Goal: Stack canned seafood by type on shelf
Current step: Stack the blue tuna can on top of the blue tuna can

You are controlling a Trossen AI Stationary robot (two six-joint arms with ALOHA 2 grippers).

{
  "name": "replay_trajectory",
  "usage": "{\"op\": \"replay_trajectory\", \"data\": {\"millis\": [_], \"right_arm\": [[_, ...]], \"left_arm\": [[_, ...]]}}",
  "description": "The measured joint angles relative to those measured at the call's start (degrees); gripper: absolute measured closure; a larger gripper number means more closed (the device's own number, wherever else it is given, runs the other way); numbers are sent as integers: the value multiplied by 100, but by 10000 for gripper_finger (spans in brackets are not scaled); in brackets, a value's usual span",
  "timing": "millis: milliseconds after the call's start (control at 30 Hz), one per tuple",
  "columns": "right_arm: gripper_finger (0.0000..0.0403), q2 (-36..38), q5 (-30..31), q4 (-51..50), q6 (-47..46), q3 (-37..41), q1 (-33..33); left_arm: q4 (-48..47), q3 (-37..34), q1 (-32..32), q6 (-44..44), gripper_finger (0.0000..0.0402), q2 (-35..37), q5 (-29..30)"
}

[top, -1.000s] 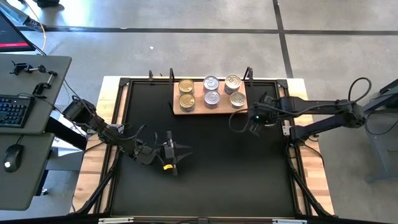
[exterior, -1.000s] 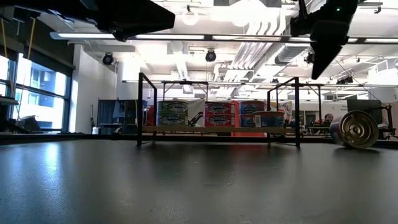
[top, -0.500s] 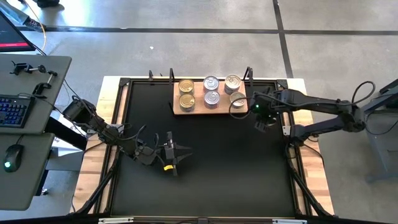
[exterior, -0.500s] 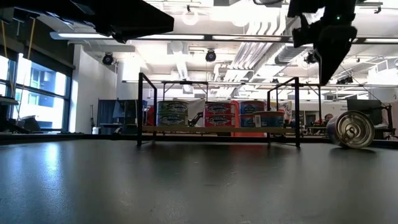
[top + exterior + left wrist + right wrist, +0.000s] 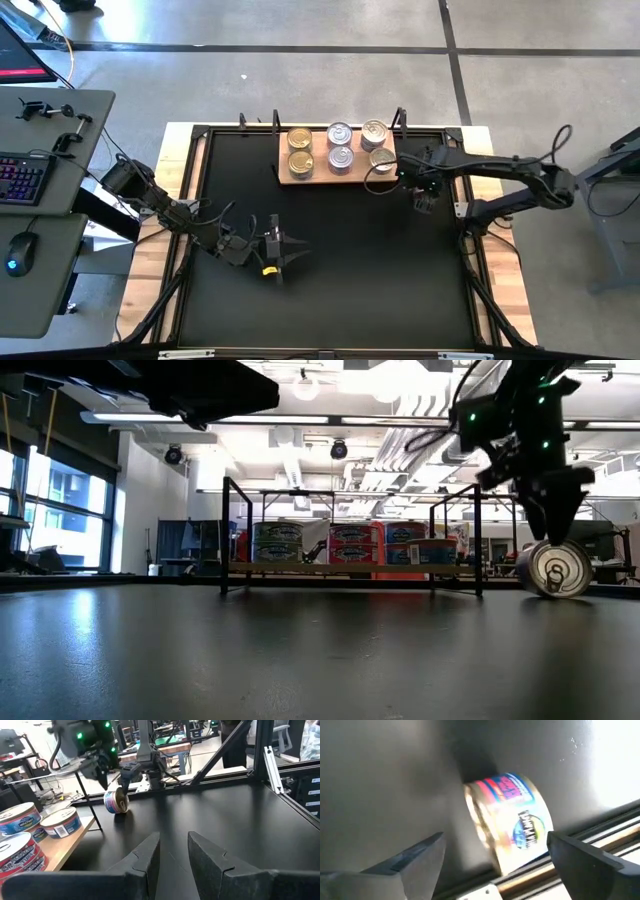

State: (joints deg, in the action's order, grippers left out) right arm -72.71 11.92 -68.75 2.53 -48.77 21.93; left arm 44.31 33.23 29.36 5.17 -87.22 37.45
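Right pincer [image 5: 553, 528] has its fingers spread wide and holds nothing, hanging just above a small round metal tin with a blue-and-red printed label [image 5: 552, 568] that stands on its rim on the black mat [image 5: 330, 270], just off the right end of the pale wooden shelf board [image 5: 335, 176]. From the right wrist view the tin [image 5: 512, 820] sits between the two fingers, neither touching it. Judgement: rigid steel, moderately heavy for its size, smooth wall and slick lid, and on edge it will roll at the slightest nudge. Best hold is across the flat lid and base, square on, so the pads bear on stiff faces; a grip on the curved wall risks squirting it out. More tins [image 5: 341, 146] already sit on the shelf board, most of them stacked two high. Left pincer [image 5: 170, 857] waits near the mat's front left, well away from the shelf, fingers slightly apart and empty.
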Motion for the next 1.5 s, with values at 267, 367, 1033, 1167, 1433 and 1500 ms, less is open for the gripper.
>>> {"op": "replay_trajectory", "data": {"millis": [267, 367, 1033, 1167, 1433, 1500], "right_arm": [[61, -783, 429, 66, 954, 0, 405], [62, -998, 243, 121, 1127, 2, 521], [235, -898, -2896, 3139, -2119, 453, -1084], [235, -784, -2348, 6103, -3710, 1274, -2025], [235, -1581, 1291, 11418, -6755, 2888, -3633], [235, -1864, 1618, 11991, -7079, 2860, -3828]], "left_arm": [[-205, 0, -2, -140, 312, 2, -12], [-302, 0, -2, -288, 312, 2, -124], [-427, 0, 270, -248, 312, 2, -229], [-442, 0, 295, -254, 312, 0, -219], [-358, 0, 174, 230, 312, -417, 375], [-198, 0, 58, 705, 312, -618, 382]]}}
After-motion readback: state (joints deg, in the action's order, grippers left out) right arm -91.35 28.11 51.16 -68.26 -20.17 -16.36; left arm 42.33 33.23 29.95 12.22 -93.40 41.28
